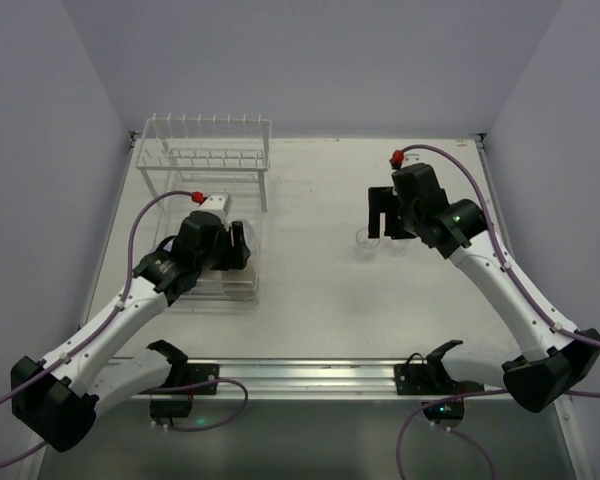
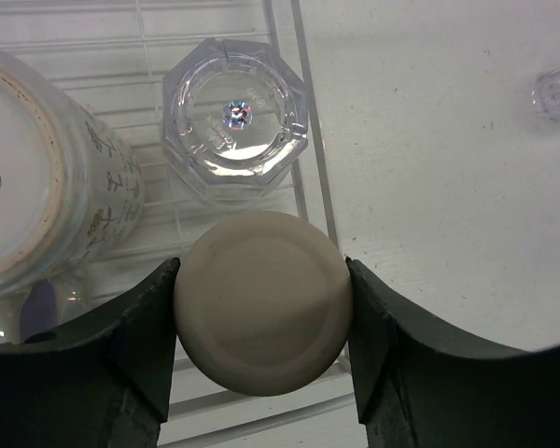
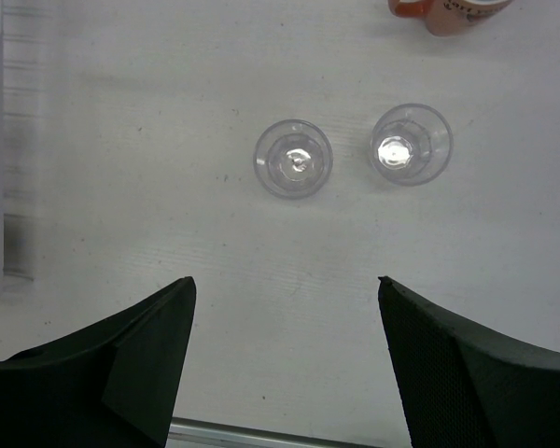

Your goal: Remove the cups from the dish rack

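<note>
Our left gripper (image 2: 261, 271) is clamped on the tan tumbler (image 2: 261, 317), one finger pressing each side. So we reckon we're at the grab-and-lift step for this cup.

The tumbler sits in the lower basket of the dish rack (image 1: 202, 152), near the left edge of the bench (image 1: 310, 290). It's upside down: flat base facing up at the wrist camera, mouth down, long axis vertical.

A faceted clear glass (image 2: 235, 117), also inverted, is just beside it on the far side, and a white mug (image 2: 37, 187) is close by. The next move probably wants a straight pull upward before swinging toward the middle of the bench.

Our right gripper (image 3: 285, 285) hangs wide open and empty toward the right edge, over two small clear glasses (image 3: 293, 158) standing on the bench.
</note>
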`<move>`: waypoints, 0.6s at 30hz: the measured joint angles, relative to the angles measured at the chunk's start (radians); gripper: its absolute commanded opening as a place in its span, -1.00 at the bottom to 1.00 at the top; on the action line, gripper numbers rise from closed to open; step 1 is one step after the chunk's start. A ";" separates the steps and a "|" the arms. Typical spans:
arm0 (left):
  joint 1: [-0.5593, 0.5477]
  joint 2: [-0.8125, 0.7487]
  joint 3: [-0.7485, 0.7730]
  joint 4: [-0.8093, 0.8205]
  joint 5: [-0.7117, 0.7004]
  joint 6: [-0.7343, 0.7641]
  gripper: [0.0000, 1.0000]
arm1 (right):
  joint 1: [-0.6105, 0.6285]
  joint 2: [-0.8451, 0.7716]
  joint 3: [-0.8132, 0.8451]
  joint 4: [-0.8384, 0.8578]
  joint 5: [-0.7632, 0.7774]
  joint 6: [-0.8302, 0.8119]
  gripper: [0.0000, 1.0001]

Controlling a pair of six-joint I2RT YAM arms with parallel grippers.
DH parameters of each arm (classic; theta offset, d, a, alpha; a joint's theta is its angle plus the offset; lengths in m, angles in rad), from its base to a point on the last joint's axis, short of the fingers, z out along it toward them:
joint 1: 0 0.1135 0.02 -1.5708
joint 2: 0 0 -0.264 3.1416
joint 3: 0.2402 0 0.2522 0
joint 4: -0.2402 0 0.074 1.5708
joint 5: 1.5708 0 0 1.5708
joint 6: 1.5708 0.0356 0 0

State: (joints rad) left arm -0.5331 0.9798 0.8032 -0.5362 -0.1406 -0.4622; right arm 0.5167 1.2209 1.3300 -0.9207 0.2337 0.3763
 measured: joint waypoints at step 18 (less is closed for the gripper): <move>-0.006 -0.051 0.237 -0.093 -0.047 0.019 -1.00 | 0.000 0.002 -0.012 0.153 -0.277 0.009 0.98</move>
State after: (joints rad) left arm -0.5388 0.9283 1.0397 -0.6296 -0.1879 -0.4435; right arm 0.5167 1.2228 1.3178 -0.7681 -0.0437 0.3855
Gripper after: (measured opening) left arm 0.672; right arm 0.987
